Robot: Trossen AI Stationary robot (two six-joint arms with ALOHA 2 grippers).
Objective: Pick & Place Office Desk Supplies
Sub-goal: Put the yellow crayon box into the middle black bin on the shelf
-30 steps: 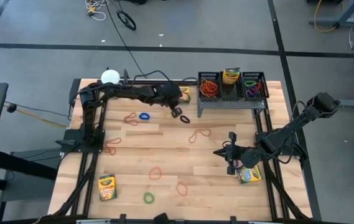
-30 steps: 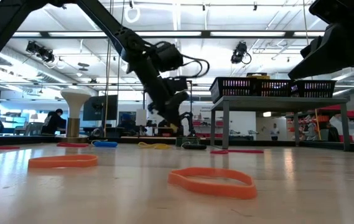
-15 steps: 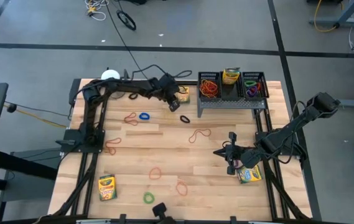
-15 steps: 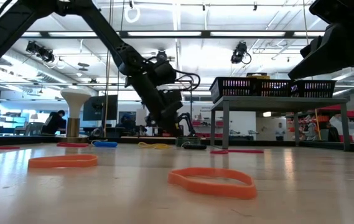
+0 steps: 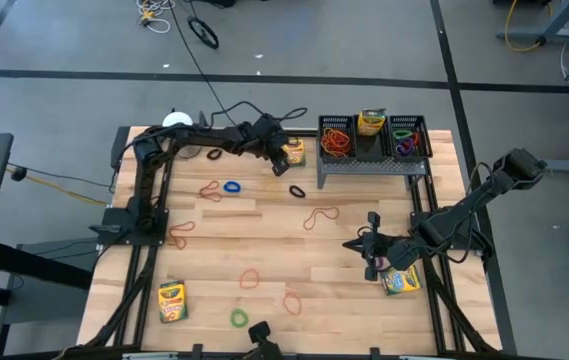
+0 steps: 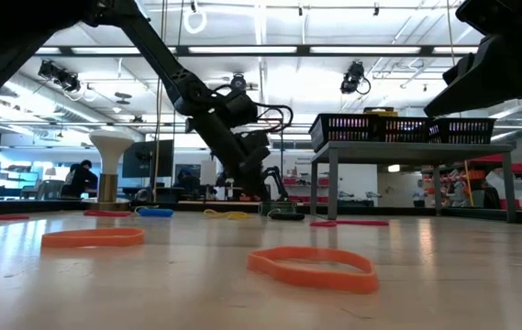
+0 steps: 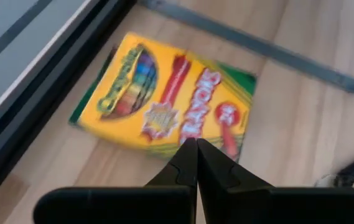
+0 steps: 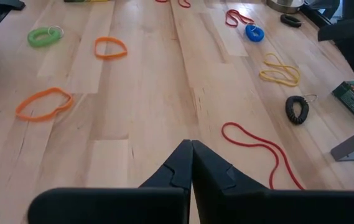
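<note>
- A yellow-and-green crayon box (image 7: 164,102) lies flat at the back of the table (image 5: 344,250), just beside the wire-mesh rack (image 5: 369,140) at its nine o'clock side; we see its printed face clearly in the left wrist view.
- Our left gripper (image 5: 279,158) hovers right over that box, fingers pressed together and holding nothing; the tips point at the box's near edge.
- We judge this the approach to a pick, with the grasp not yet begun. With the fingers pinched shut, a descent now would only push the box toward the table's back edge or jam it against the rack's leg.
- A flat box on wood gives little to bite; a shallow grip could let it pivot or slip out on the lift.
- Around it, a black coiled loop (image 5: 297,190) lies at the box's five o'clock and a blue band (image 5: 231,186) at its eight o'clock, both apart from it.
- Farther out, a red band (image 8: 260,149) sprawls mid-table; orange bands (image 6: 314,268) and a green band (image 5: 239,318) dot the front.
- Two more crayon boxes remain: one at front left (image 5: 172,299), one beside the right arm's base (image 5: 401,280).
- Our right gripper (image 5: 371,246) waits at the table's four o'clock, fingers shut and empty.
</note>
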